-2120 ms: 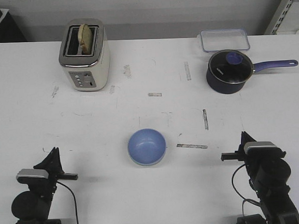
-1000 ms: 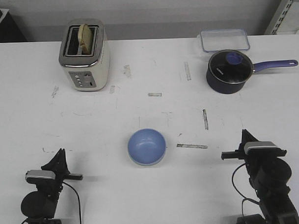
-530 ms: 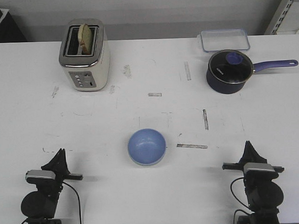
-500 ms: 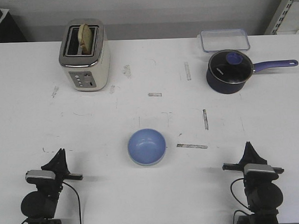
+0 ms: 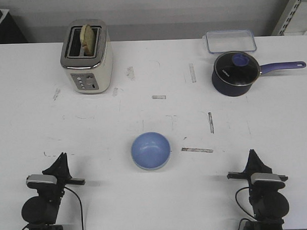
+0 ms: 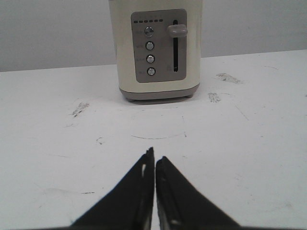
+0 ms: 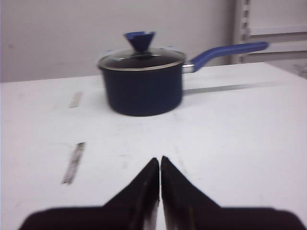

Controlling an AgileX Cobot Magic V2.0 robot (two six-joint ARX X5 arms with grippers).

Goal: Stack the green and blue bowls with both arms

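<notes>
- Blue bowl (image 5: 151, 151): upright on the white table (image 5: 153, 115), near the front, about midway between the two arms; only its own darker blue side shows at its lower edge, and whether the green bowl is under it cannot be told.
- Left gripper (image 6: 154, 160): fingertips pressed together, nothing between them, pointing toward the toaster (image 6: 159, 48).
- Right gripper (image 7: 159, 163): fingertips likewise together and empty, pointing toward the saucepan (image 7: 144, 81).
- Left arm (image 5: 43, 199): low at the table's front left corner, folded back, well apart from the bowl.
- Right arm (image 5: 265, 197): low at the front right corner, same folded pose, well apart from the bowl.
- Toaster: far left, a slice standing in its slot.
- Saucepan: far right, lid on, handle pointing right.
- Clear container (image 5: 230, 40): just behind the saucepan.
</notes>
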